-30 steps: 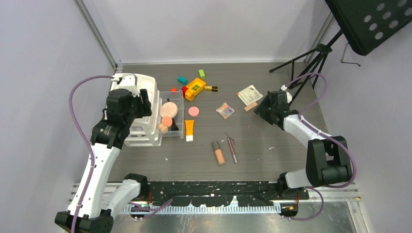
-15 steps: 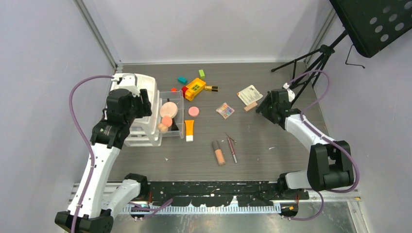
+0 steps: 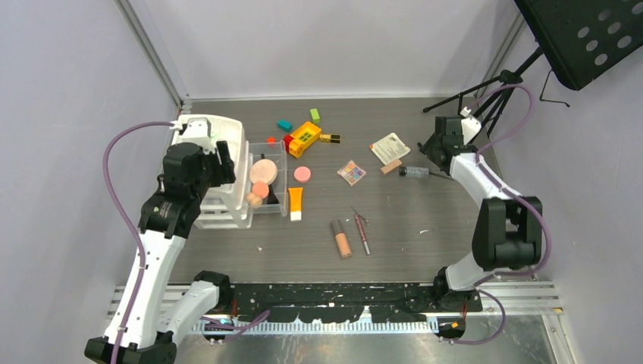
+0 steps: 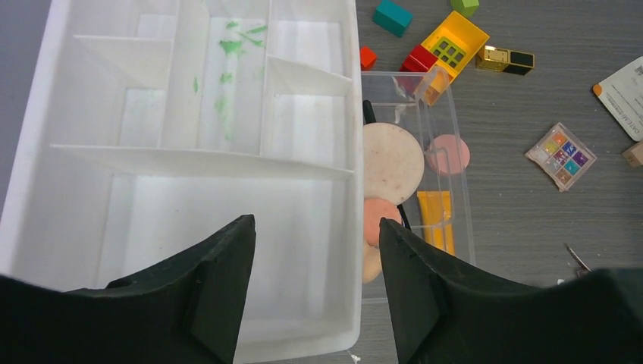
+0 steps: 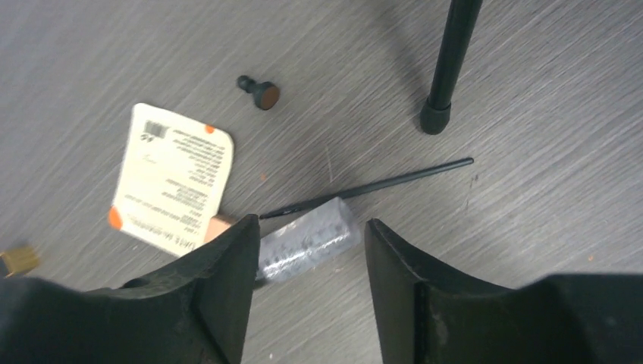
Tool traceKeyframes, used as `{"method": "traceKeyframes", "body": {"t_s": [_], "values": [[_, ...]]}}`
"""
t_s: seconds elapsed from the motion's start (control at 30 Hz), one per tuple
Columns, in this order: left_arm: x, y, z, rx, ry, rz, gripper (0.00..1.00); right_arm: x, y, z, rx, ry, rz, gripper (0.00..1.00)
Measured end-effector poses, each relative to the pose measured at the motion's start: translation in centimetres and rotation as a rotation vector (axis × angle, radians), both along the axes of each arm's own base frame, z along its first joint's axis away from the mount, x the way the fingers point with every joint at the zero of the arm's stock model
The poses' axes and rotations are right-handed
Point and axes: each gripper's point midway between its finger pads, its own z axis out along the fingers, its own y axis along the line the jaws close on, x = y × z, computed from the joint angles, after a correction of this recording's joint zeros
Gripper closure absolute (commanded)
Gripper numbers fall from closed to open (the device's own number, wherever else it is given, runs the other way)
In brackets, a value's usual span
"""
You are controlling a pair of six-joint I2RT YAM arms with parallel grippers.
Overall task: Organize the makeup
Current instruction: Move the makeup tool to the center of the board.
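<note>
My left gripper (image 4: 315, 227) is open and empty above the white organizer (image 4: 189, 189); it also shows in the top view (image 3: 217, 161). The clear drawer (image 3: 274, 148) beside the organizer holds a beige compact (image 4: 390, 161) and peach compacts (image 4: 377, 221). On the table lie an orange tube (image 3: 295, 202), a pink compact (image 3: 302, 174), an eyeshadow palette (image 3: 351, 172), a beige tube (image 3: 341, 238), a red pencil (image 3: 362, 233) and a gold-black lipstick (image 3: 330, 138). My right gripper (image 5: 312, 227) is open above a clear-capped piece (image 5: 307, 239) with a thin black wand (image 5: 371, 186).
A white sachet card (image 5: 173, 178) and a small beige stick (image 3: 391, 167) lie left of the right gripper. A tripod leg (image 5: 447, 61) stands close at the back right. A yellow-and-red toy brick (image 3: 303, 137) and small teal, green and red blocks sit at the back.
My right arm has swung back and to the right, uncovering the clear-capped piece and black wand on the table. My left arm has barely shifted.
</note>
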Motion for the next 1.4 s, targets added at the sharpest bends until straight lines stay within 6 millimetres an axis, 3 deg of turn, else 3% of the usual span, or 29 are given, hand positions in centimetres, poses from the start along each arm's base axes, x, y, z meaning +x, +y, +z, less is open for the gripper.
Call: {"method": "traceKeyframes", "body": {"t_s": [0.1,0.2,0.4,0.67,0.87,1.0,1.13,1.3,1.4], "values": [[-0.1,0.1,0.2,0.000,-0.009,0.002,0.42,1.1,-0.8,-2.6,-0.008,0.071,-0.004,0.49],[0.1,0.0,-0.1,0.002,0.005,-0.002,0.39,1.5,-1.6,-5.0,-0.008,0.130,-0.010,0.51],[-0.3,0.2,-0.2,0.005,-0.003,0.006,0.37,1.4,-1.6,-7.6,0.028,0.187,0.007,0.58],[0.2,0.2,-0.8,0.012,0.020,0.010,0.38,0.7,1.0,-9.4,0.153,0.216,0.076,0.60],[0.2,0.2,-0.8,0.010,0.020,0.008,0.38,-2.3,4.0,-10.5,0.292,0.242,0.128,0.62],[0.2,0.1,-0.8,0.009,0.020,0.007,0.38,-2.8,4.9,-9.4,0.315,0.218,0.148,0.56],[0.2,0.1,-0.8,0.009,0.020,0.007,0.38,-1.4,3.6,-7.2,0.219,0.211,0.159,0.44],[0.2,0.1,-0.9,0.009,0.022,0.005,0.38,4.7,1.3,-2.1,0.026,0.201,0.229,0.41],[0.3,-0.1,-1.0,0.010,0.026,-0.001,0.38,6.9,0.2,-1.3,-0.048,0.223,0.259,0.40]]}}
